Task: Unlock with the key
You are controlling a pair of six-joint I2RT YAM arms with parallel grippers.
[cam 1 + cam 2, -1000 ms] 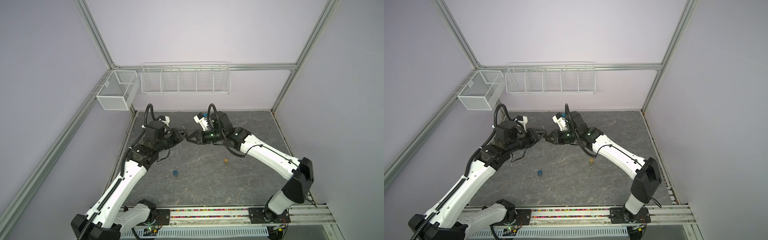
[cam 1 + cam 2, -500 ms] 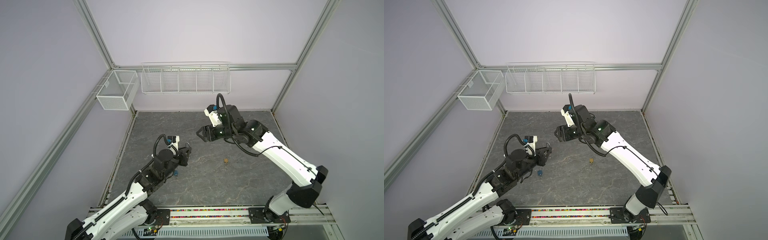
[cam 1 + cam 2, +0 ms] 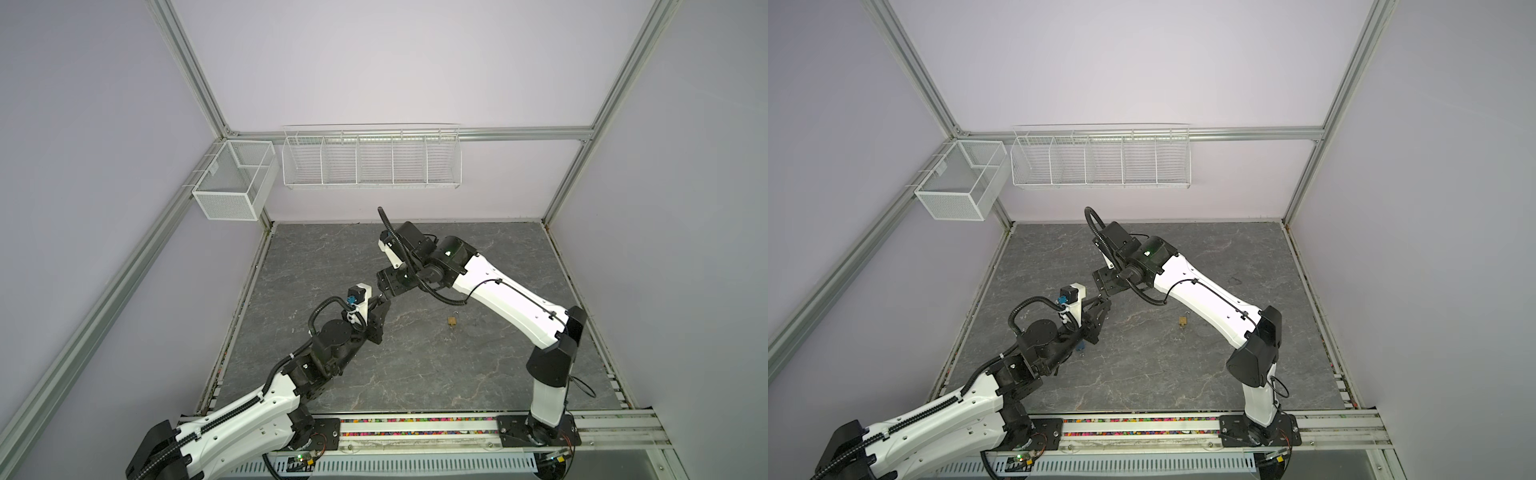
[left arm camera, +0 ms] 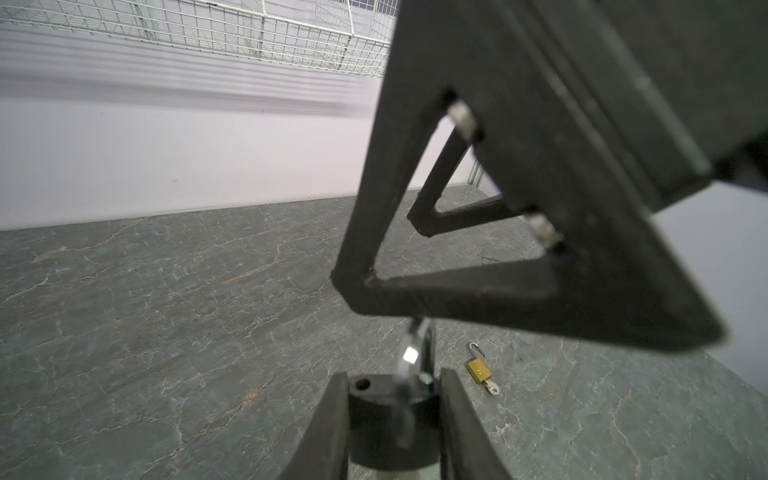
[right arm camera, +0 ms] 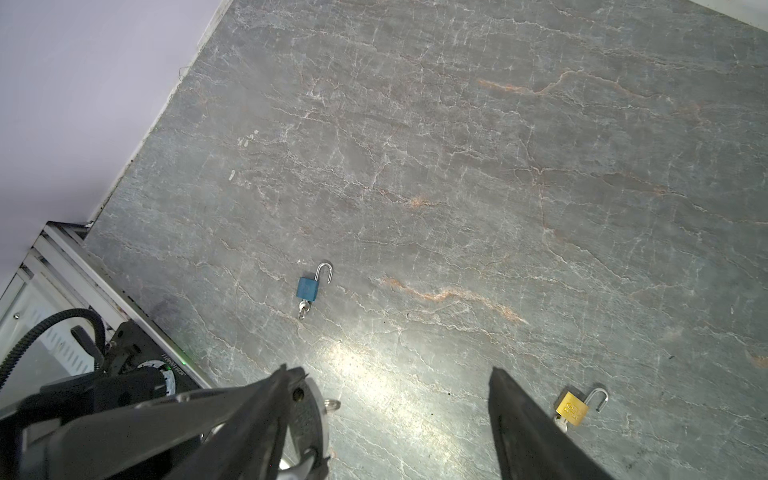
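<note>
My left gripper (image 4: 392,386) is shut on a black round padlock (image 4: 390,419), and its silver shackle (image 4: 415,353) stands out of one hole. In both top views this gripper (image 3: 384,306) (image 3: 1104,306) hangs low over the table's left middle. My right gripper (image 5: 392,372) is open and empty, just above and behind it (image 3: 381,294) (image 3: 1102,293). Its fingers (image 4: 457,208) loom over the lock. A small silver piece (image 5: 331,403) pokes from the lock; I cannot tell if it is the key.
A blue padlock (image 5: 307,287) (image 3: 1081,345) lies on the grey stone table (image 3: 415,374) with its shackle open and a key in it. A brass padlock (image 3: 452,321) (image 3: 1182,321) (image 4: 478,370) (image 5: 573,409) lies further right, also open with a key. White wire baskets (image 3: 370,160) hang on the back wall.
My right gripper opened and drew off the lock. The left arm dropped from high at the back to low and nearer the front, still holding the black padlock. The right gripper followed down.
</note>
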